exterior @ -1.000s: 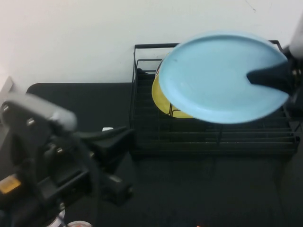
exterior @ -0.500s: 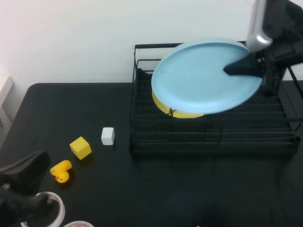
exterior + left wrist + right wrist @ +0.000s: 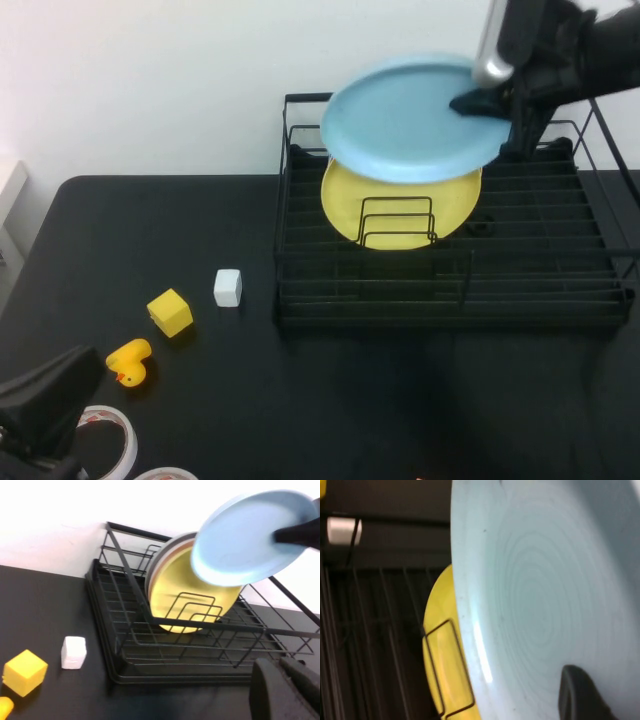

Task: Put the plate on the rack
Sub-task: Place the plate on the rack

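Observation:
The light blue plate (image 3: 405, 118) hangs in the air over the back of the black wire rack (image 3: 450, 300), tilted, above an upright yellow plate (image 3: 400, 205). My right gripper (image 3: 472, 103) is shut on the plate's right rim. In the right wrist view the plate (image 3: 545, 580) fills the middle and right of the frame, with one dark finger (image 3: 580, 695) pressed on it. The left wrist view shows the plate (image 3: 247, 535) above the rack (image 3: 150, 640). My left gripper (image 3: 40, 405) is held up at the front left, far from the rack, its fingers (image 3: 272, 690) together and empty.
A pink plate's rim (image 3: 162, 557) shows behind the yellow plate (image 3: 185, 590) in the rack. Left of the rack lie a white cube (image 3: 228, 287), a yellow cube (image 3: 170, 312), a yellow duck (image 3: 128, 362) and a tape roll (image 3: 110, 435).
My right gripper carried the blue plate back and down over the rack, uncovering the yellow plate. My left arm drew back to the front left corner.

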